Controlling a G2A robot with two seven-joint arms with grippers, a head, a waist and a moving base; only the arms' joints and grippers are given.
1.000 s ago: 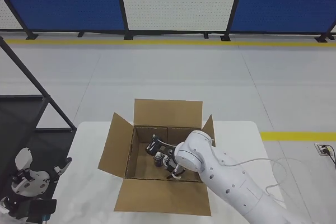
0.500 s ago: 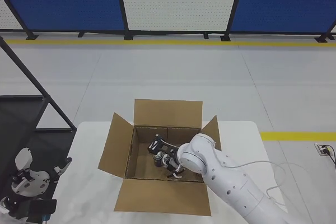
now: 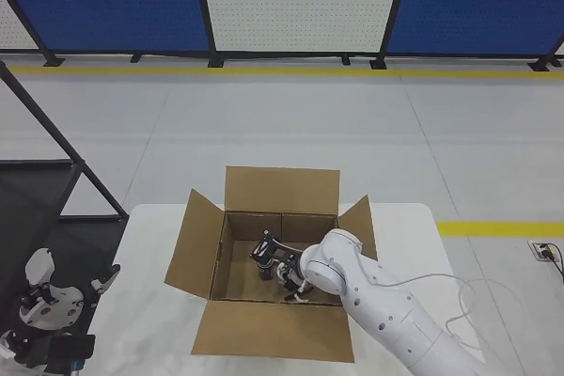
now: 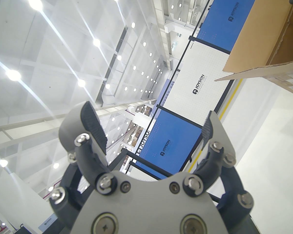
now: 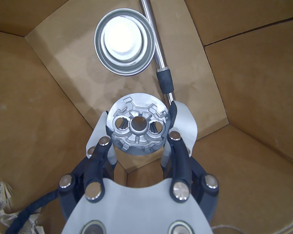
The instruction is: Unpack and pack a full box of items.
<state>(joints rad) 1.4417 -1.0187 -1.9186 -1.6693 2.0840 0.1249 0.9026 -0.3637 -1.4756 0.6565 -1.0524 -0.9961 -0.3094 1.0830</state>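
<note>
Two grippers: mine, the right gripper [image 5: 139, 120], is down inside the open brown cardboard box [image 3: 282, 191]. The left gripper [image 4: 149, 120] sits low off the left side of the white table [image 3: 146, 305], well apart from the box.
Right grip: my fingers are closed partway onto the round grey cast-metal disc [image 5: 138, 133], with one pad on each opposite edge of its rim.
Disc facing: its ribbed face, with a centre bore and round holes, is turned up toward my wrist. The bore axis runs along my gripper's own line, down into the box.
Disc place: about the middle of the box in the top view. I cannot tell whether it touches the box floor.
Tube: a polished steel tube with a black rubber sleeve [image 5: 154, 37] lies flat on the box floor. Its long axis runs from beside one of my fingers away past the can. The sleeved end is nearest that finger and the open end is farthest from it.
Can: a round silver tin can with a white cap [image 5: 124, 48] stands upright just beside the tube. I cannot tell whether they touch.
Left grip: the fingers are spread wide with nothing between them, pointing up toward the ceiling.
Paper: crumpled brown paper [image 5: 2, 203] lies by a box wall.
</note>
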